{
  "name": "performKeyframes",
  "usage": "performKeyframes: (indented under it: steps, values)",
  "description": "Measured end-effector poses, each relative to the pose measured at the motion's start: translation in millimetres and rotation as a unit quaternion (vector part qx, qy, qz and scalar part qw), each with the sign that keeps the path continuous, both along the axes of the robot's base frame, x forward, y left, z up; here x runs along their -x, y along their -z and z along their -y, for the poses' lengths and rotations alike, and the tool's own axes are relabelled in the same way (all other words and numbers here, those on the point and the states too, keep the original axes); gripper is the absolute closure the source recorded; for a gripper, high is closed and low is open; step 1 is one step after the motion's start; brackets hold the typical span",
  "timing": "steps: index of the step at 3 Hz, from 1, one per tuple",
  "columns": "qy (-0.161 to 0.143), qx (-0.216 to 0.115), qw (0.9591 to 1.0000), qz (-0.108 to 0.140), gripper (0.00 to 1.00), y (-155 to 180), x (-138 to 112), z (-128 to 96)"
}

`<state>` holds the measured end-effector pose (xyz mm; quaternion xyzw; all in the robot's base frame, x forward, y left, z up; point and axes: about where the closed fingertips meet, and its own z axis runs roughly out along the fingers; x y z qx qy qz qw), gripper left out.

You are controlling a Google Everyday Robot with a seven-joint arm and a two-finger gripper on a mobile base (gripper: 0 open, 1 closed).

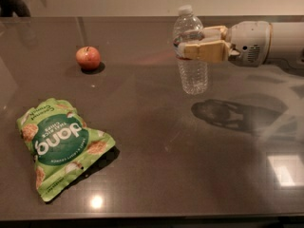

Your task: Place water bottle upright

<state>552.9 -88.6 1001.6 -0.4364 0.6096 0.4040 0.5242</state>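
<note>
The water bottle [192, 65] is a clear ribbed plastic bottle with a white cap. It is nearly upright, cap up, at the back middle of the dark table [156, 175]. My gripper [197, 45] reaches in from the right and is shut on the bottle's upper body, covering its label band. The bottle's base is at or just above the table top; I cannot tell if it touches.
A red apple [88, 58] sits at the back left. A green chips bag [59, 144] lies flat at the front left. The arm's shadow shows on the table to the right of the bottle.
</note>
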Motion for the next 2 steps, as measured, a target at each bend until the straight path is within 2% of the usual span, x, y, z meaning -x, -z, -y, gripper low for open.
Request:
performKeyframes:
  steps: [2]
  values:
    - [0.018,-0.047,0.9986,0.015,1.0,20,-3,15]
